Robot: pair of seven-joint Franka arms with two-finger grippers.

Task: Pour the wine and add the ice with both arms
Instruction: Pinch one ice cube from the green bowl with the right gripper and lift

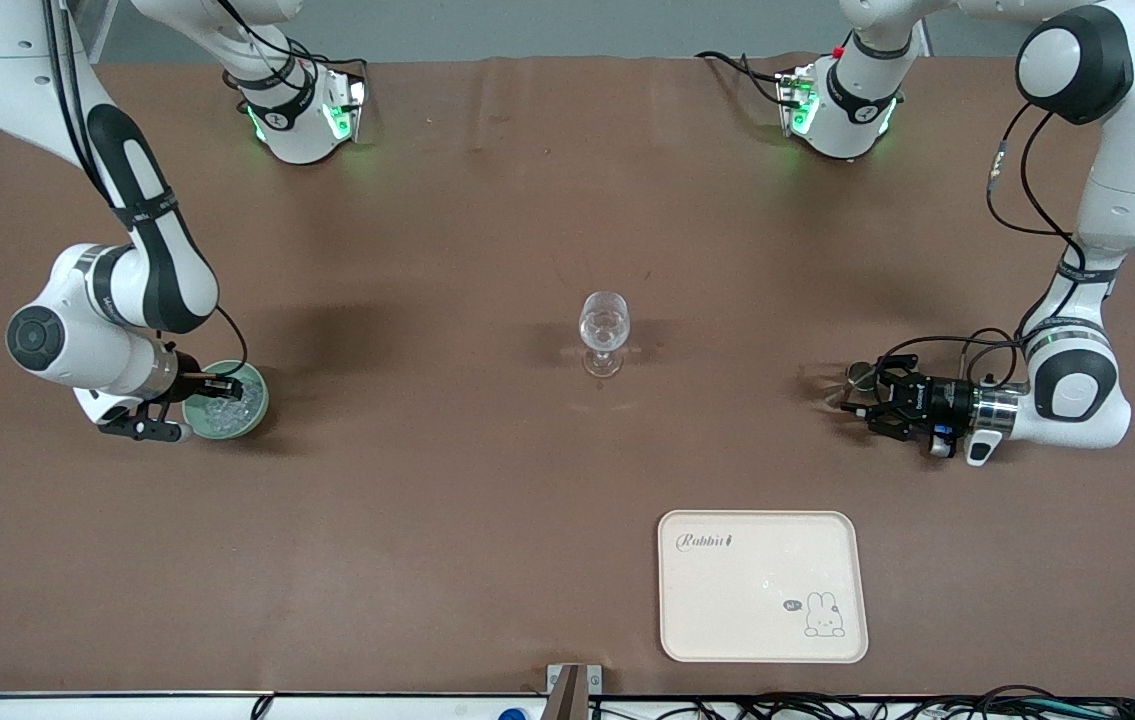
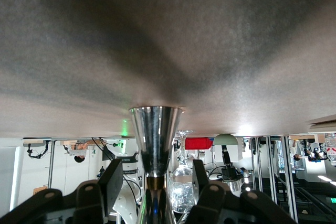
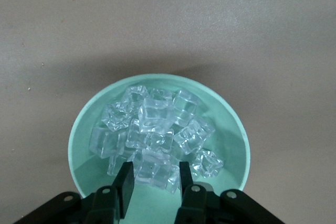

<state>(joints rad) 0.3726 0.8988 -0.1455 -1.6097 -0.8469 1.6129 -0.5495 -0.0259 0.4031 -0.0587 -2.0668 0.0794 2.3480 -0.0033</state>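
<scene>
A clear wine glass (image 1: 604, 330) stands mid-table; it also shows in the left wrist view (image 2: 182, 184). The ice (image 1: 230, 400) is heaped in a green bowl (image 1: 255, 412) toward the right arm's end. My right gripper (image 1: 215, 386) is down in the bowl, its fingers still apart and closing over the ice at the edge of the heap (image 3: 152, 129). My left gripper (image 1: 852, 398) is low over the table toward the left arm's end, lying level. It is open, with a shiny steel jigger (image 2: 156, 135) standing untouched between its fingers (image 2: 116, 179).
A cream tray (image 1: 762, 585) with a rabbit drawing lies nearer the front camera than the glass, toward the left arm's end. The green bowl's rim (image 3: 79, 129) rings the ice. Both arm bases (image 1: 297, 110) stand along the table's edge farthest from the camera.
</scene>
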